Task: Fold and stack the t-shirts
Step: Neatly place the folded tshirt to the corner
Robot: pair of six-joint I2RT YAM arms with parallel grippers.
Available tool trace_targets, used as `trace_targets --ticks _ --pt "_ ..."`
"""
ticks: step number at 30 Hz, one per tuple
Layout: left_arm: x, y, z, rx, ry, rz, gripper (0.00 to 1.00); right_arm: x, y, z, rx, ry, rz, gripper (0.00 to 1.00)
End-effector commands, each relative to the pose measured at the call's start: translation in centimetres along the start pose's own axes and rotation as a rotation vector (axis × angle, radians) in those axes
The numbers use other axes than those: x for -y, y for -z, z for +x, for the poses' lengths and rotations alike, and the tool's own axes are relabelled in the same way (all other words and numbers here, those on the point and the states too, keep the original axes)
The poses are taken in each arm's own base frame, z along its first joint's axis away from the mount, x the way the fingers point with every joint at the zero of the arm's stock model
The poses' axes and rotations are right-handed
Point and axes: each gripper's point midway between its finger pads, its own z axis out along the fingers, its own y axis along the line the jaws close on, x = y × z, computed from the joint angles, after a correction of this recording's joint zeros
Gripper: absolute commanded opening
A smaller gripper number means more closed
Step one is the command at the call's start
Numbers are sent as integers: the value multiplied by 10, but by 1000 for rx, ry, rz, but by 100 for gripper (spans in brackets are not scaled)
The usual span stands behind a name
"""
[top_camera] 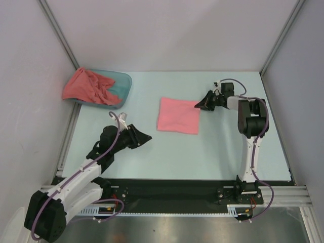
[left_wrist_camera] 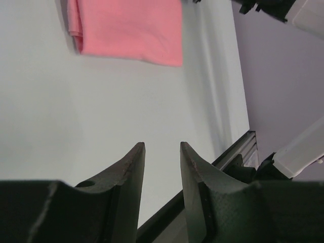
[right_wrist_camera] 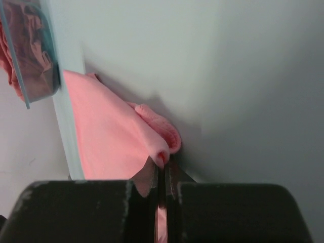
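Your right gripper (right_wrist_camera: 163, 163) pinched tight on the right edge of the folded salmon-pink t-shirt (top_camera: 178, 116), lying flat mid-way across the table (top_camera: 212, 157); your left gripper (left_wrist_camera: 162, 148) fingers parted, holding nothing, near its lower left; coral-red t-shirt (top_camera: 86, 86) crumpled in the teal tub (top_camera: 125, 81), far left corner

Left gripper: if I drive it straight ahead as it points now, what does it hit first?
From the left gripper, bare table, then probably the folded pink t-shirt near its corner; depth unclear.
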Motion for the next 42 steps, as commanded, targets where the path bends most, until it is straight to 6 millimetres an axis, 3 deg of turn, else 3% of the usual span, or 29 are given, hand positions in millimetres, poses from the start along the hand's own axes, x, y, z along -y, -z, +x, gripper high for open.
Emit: trace_targets --ticks 1,2,3,5,6,7,8,9,10,12,14,15,19,23,27,31,36,42 --pt "11 8 1 4 17 54 40 14 35 -8 130 -122 125 0" --pt "11 9 3 2 22 59 40 43 48 4 162 -184 217 0" --pt "12 11 4 0 28 67 40 37 65 -3 215 -190 240 0" --pt "13 16 10 -7 30 84 40 52 84 9 263 -277 312 0" --pt "15 18 12 -12 36 93 40 75 100 24 297 -335 398 0" --pt "16 20 13 -8 35 104 40 70 118 20 351 -340 415 0" --pt "17 22 16 -17 36 115 40 79 134 19 415 -377 473 0" --pt "18 24 17 -18 43 122 40 94 144 41 417 -430 534 0" --pt "18 26 19 -19 47 128 40 94 168 36 486 -456 558 0" --pt "23 30 21 -20 48 152 40 115 194 63 523 -545 671 0" --pt "27 32 22 -27 47 172 40 122 234 75 612 -600 765 0" --pt "29 33 23 -33 46 180 40 131 249 91 642 -642 815 0" --pt "33 35 27 -58 38 198 40 127 301 111 765 -662 920 0" --pt "39 39 29 -80 32 223 40 129 364 145 898 -726 1040 0" --pt "45 43 30 -104 10 235 40 135 399 174 988 -789 1085 0" --pt "48 43 32 -140 -3 239 40 143 418 200 1045 -884 1099 0" --pt "52 44 33 -173 -16 239 40 143 426 208 1104 -937 1087 0" --pt "56 43 31 -193 -29 239 40 144 451 207 1159 -938 1161 0"
